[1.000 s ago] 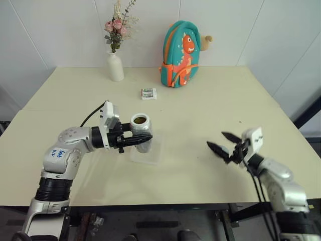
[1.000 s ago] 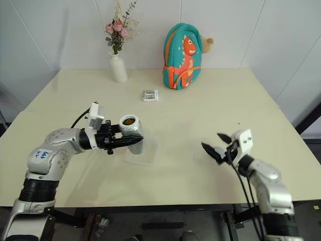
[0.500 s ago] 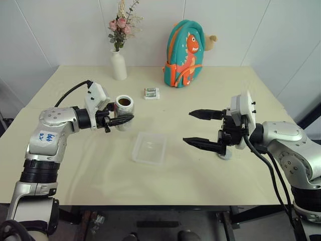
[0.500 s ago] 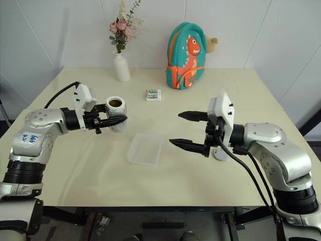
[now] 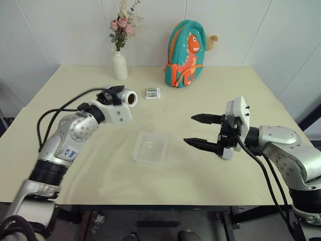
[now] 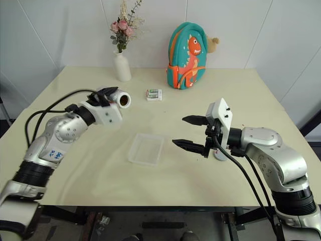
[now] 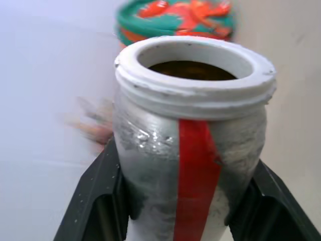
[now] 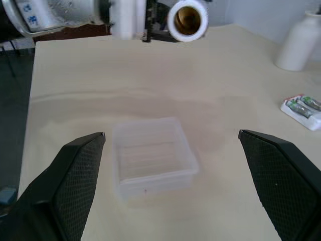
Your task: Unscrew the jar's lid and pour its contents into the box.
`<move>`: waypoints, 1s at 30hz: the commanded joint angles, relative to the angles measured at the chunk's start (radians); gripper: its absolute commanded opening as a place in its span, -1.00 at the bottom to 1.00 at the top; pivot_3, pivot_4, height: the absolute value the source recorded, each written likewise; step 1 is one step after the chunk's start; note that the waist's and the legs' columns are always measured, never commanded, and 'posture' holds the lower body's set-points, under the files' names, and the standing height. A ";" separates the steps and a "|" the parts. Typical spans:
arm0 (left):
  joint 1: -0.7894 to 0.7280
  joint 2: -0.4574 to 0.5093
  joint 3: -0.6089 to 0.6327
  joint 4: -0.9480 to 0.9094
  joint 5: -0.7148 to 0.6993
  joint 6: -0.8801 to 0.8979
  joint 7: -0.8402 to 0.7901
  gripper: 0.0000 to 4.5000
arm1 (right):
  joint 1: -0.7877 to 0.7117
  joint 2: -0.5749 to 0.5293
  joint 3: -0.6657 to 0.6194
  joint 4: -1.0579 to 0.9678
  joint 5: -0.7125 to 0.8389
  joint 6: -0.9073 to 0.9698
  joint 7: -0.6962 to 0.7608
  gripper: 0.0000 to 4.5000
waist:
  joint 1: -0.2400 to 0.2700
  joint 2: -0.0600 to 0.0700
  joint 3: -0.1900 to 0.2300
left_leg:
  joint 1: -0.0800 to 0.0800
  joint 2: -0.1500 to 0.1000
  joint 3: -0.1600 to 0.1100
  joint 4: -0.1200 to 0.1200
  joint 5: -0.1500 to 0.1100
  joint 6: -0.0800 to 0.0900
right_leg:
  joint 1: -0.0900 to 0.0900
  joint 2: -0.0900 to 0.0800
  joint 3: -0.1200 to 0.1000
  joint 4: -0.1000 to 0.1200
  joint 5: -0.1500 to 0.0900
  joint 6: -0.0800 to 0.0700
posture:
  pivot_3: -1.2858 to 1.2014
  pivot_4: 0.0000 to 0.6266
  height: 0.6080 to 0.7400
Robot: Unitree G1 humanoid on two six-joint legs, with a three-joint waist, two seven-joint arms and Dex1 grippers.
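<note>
My left gripper (image 5: 116,94) is shut on the silvery jar (image 5: 128,97), which has a red stripe (image 7: 193,165). It holds the jar tipped on its side above the table, with the open white mouth (image 8: 188,19) facing my right arm. Brown contents (image 7: 193,70) show inside the mouth. The clear box (image 5: 150,147) lies on the table, nearer to me and to the right of the jar. My right gripper (image 5: 189,129) hovers to the right of the box, open and holding nothing. The grey lid (image 5: 226,154) lies on the table under that hand, partly hidden.
A white vase (image 5: 119,66) with flowers and a teal dinosaur backpack (image 5: 184,52) stand at the far edge. A small white-and-green packet (image 5: 152,93) lies just beyond the jar. The pale table (image 5: 100,170) runs wide around the box.
My left wrist has turned, so the jar went from upright to lying on its side, mouth toward the right. The right gripper stayed open and shifted only slightly.
</note>
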 commanded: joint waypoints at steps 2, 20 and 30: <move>-0.068 0.032 -0.124 0.031 0.422 -0.017 0.504 -0.12 | -0.019 0.038 -0.028 -0.005 0.003 -0.034 -0.025 0.99 | 0.006 0.000 0.000 | 0.000 0.000 0.000 0.000 0.000 0.000 | 0.000 0.000 0.000 0.001 0.000 0.000 | 0.03 -0.52 1.00; -0.129 0.028 -0.242 0.101 0.607 -0.010 0.717 -0.12 | -0.014 0.135 -0.027 0.031 -0.038 -0.085 -0.081 0.99 | 0.006 -0.001 0.000 | -0.002 0.000 0.001 0.000 0.000 0.000 | -0.003 0.000 0.000 0.003 0.001 0.001 | 0.03 -0.52 1.00; -0.091 -0.057 -0.026 0.251 0.019 -0.115 0.356 -0.12 | -0.005 0.135 -0.020 0.037 -0.049 -0.099 -0.069 0.99 | 0.007 -0.001 0.000 | -0.002 0.000 0.001 0.002 0.000 0.000 | -0.003 0.000 0.000 0.007 0.000 0.001 | 0.03 -0.52 1.00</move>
